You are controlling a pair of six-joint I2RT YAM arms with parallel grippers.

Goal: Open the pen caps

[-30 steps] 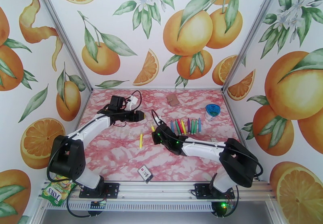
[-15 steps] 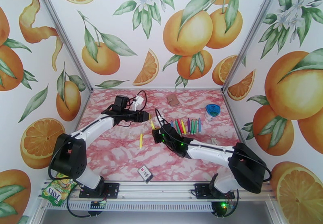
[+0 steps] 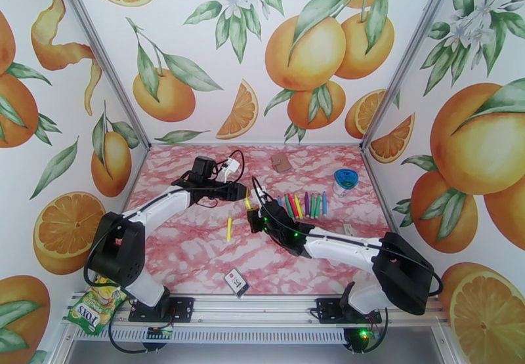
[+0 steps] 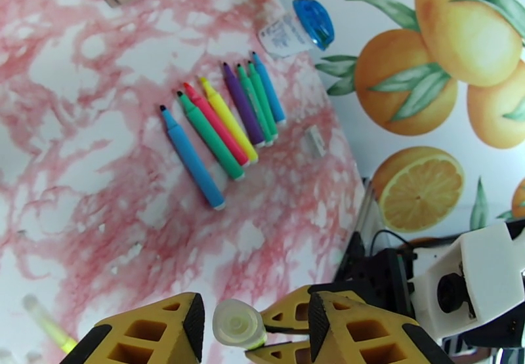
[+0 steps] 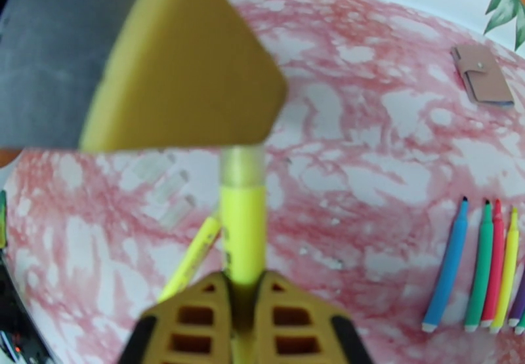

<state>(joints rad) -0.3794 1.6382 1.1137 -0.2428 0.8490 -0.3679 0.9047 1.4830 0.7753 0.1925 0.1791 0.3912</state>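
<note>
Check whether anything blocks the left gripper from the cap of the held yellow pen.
Nothing visible does. The cap sits between the fingers of the left gripper, untouched on both sides; the right gripper holds the pen.

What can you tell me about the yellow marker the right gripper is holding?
The yellow marker is a thin, bright, plastic-looking barrel ending in a paler, translucent cap, still on. The right gripper is clamped on the barrel, holding it off the table, cap end outward. That cap sits between the open fingers of the left gripper, with gaps either side.

Left pincer (image 4: 256, 318) parted, right pincer (image 5: 244, 288) clamped tight.
</note>
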